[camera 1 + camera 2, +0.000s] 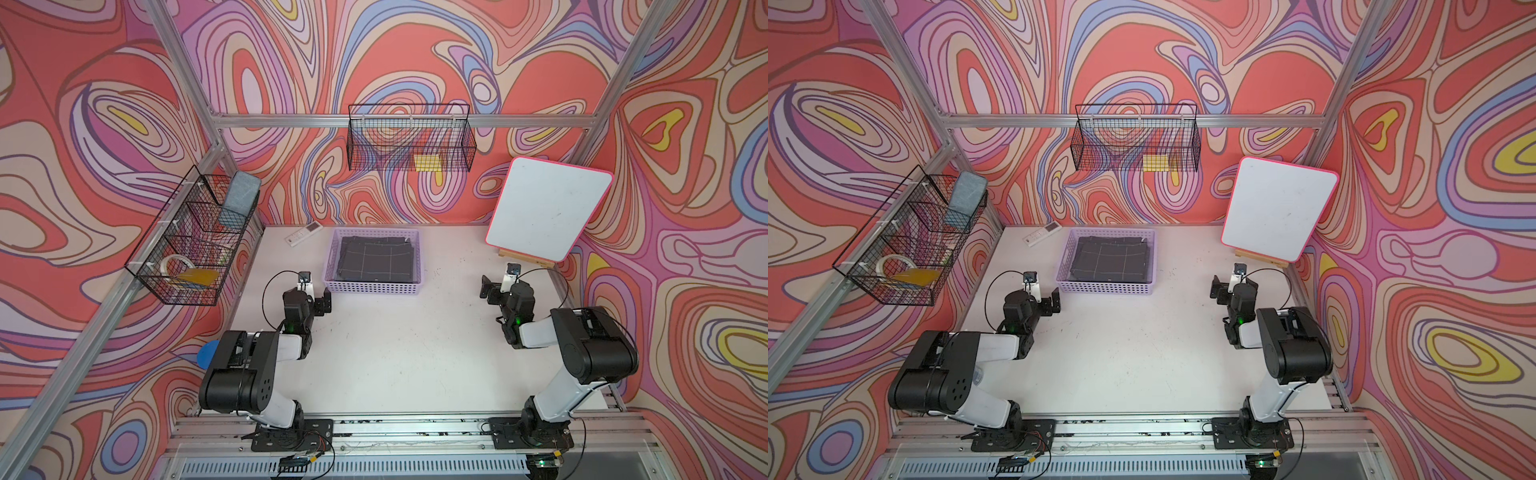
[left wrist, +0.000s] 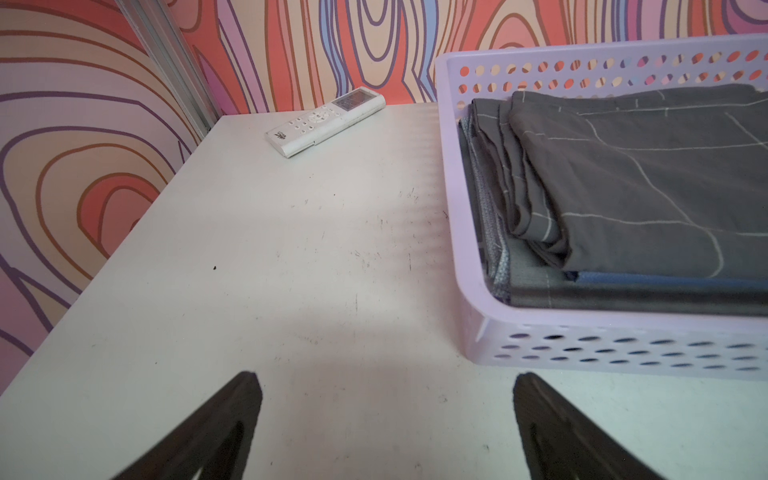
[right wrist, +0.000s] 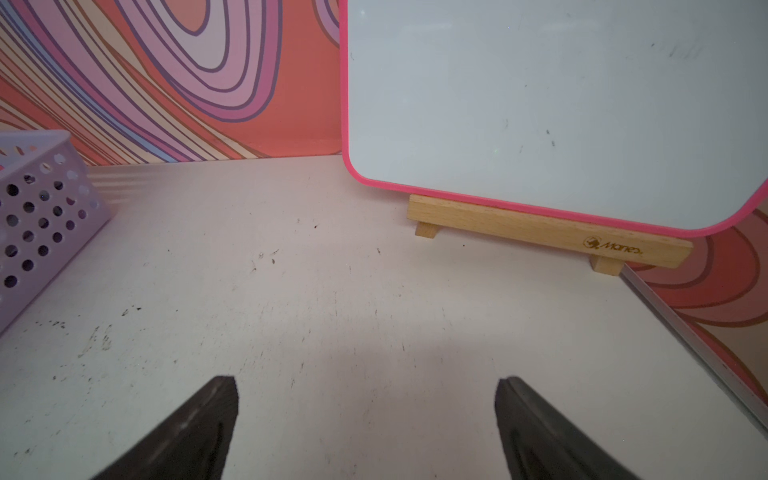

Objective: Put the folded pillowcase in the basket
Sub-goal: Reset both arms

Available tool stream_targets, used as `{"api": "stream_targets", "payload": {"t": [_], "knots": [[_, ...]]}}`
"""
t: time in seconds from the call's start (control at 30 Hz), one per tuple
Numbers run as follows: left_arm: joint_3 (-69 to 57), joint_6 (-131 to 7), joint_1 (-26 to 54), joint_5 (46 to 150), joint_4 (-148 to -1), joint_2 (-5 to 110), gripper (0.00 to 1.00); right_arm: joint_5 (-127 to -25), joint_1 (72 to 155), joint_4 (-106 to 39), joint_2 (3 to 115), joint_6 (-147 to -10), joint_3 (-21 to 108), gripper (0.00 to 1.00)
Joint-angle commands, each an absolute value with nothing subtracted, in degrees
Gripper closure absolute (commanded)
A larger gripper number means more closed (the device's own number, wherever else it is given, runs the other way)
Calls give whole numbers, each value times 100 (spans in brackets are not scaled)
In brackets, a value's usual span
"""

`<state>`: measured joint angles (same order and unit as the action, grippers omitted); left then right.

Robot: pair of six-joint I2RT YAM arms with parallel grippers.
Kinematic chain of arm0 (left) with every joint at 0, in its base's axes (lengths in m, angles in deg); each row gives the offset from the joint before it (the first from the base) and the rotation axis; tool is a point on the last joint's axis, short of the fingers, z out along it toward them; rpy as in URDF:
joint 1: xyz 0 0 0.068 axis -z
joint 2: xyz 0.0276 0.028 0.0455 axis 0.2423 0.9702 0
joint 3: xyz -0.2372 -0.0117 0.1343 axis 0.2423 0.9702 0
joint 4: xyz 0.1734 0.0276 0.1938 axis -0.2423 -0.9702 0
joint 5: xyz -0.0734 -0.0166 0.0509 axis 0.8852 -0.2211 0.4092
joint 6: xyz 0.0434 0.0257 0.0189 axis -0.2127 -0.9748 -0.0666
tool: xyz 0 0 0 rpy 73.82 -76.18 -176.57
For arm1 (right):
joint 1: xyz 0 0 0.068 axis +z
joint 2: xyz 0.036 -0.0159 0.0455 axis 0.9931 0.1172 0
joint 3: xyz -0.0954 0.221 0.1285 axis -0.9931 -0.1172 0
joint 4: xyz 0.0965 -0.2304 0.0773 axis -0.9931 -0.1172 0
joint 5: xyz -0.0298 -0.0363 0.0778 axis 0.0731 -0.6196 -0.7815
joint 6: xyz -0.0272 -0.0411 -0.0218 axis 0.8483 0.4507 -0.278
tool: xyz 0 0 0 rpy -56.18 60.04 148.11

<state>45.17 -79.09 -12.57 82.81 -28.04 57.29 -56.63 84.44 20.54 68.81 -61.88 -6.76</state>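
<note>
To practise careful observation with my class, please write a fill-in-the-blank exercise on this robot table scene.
1. The folded pillowcase lies ____ the lilac basket.
2. The left gripper and the right gripper are both ____, holding nothing.
3. The whiteboard has a ____ rim.
Missing words: inside; open; pink.

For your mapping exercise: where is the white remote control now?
In both top views the remote control lies in the far left corner of the table, left of the lilac basket.
</note>
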Motion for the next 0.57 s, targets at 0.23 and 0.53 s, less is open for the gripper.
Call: {"api": "stream_targets", "payload": {"t": [0.23,0.53], "knots": [[4522,-7878,-1288,8272,-2789,5740,1,-5704,8423,2120,6830,-6218,-683,2],[4551,-7884,-1288,8337,-2745,5730,1,-5706,8423,2120,6829,-6231,-683,2]]}}
